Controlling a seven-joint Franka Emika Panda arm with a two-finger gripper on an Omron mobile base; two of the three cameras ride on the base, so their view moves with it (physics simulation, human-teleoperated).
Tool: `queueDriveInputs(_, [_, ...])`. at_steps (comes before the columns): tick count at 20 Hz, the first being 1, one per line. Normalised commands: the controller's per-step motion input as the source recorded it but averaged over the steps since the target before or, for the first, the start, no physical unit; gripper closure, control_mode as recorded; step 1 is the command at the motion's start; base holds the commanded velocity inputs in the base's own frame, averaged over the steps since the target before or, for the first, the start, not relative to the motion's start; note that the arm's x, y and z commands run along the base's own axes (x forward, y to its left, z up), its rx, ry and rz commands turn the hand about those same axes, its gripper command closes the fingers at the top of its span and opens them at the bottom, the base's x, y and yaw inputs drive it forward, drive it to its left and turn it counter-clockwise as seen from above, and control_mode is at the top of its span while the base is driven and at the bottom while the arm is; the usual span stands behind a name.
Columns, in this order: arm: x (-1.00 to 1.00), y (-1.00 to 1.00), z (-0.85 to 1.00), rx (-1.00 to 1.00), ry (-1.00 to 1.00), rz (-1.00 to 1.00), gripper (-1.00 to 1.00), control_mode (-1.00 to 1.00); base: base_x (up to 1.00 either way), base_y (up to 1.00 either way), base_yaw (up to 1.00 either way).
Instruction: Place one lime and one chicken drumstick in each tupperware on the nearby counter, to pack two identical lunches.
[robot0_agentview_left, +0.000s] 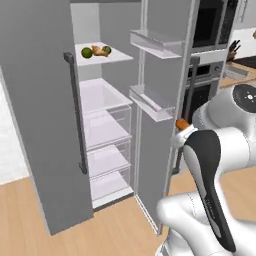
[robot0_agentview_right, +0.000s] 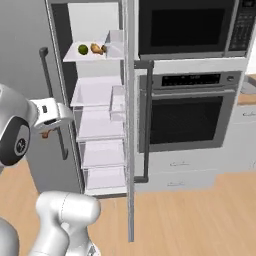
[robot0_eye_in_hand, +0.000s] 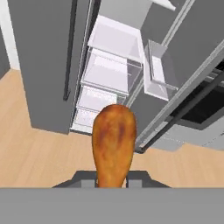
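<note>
A: What has the two-finger pincer (robot0_eye_in_hand: 112, 183) got hold of?

B: It is closed tight on an orange-brown chicken drumstick (robot0_eye_in_hand: 113, 146), plump end sticking out ahead of the fingers. The thin bone end looks to be the part pinched between them, though that spot is hidden at the bottom of the hand view.

A: How will it handle?

B: My guess is light and fairly stiff, but smooth and tapered, so it could slide or swing if gripped only at the bone. A hold nearer the thick part would be steadier, I judge.

A: And beyond the pincer?

B: Ahead of it stands the open grey fridge. On its white upper shelf (robot0_agentview_left: 118, 56) lie a small round green lime (robot0_agentview_left: 87, 52) and a second orange-brown drumstick (robot0_agentview_left: 101, 51) close beside it, with what seems another lime (robot0_agentview_left: 107, 49) at its far side.

A: The grey trays?

B: I cannot place them from here.
</note>
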Motion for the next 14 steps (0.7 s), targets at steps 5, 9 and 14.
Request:
queueDriveInputs(5, [0.00,0.00,0.00,0.00,0.00,0.00,1.00,1.00,0.21,-0.99,-0.62])
queueDriveInputs(9, [0.00,0.00,0.00,0.00,0.00,0.00,1.00,1.00,0.99,-1.00,-0.42])
queueDriveInputs(14, [0.00,0.00,0.00,0.00,0.00,0.00,1.00,1.00,1.00,-1.00,-0.33])
